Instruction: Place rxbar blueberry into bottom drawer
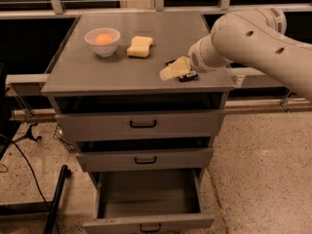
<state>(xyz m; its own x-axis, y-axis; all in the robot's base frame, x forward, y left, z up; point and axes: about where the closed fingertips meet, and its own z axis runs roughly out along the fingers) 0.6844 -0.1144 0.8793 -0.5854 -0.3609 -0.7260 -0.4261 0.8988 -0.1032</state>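
On the cabinet top (pixel 112 72), near right, my gripper (pixel 175 70) covers the rxbar blueberry (pixel 189 76); open or closed, I cannot tell. I should grip squarely across it before heading for the open bottom drawer (pixel 146 196).

The grey desk (pixel 112 74) bears a white bowl (pixel 88 36) holding an orange ball (pixel 103 38); the sponge (pixel 140 47) is pale yellow; the cream hand (pixel 174 70), on a white arm (pixel 253 38), hangs over the dark rxbar blueberry (pixel 188 76) near the desk's right front; the bottom drawer (pixel 146 196) is grey, its handle (pixel 150 227) black; the floor (pixel 263 169) is speckled beige.
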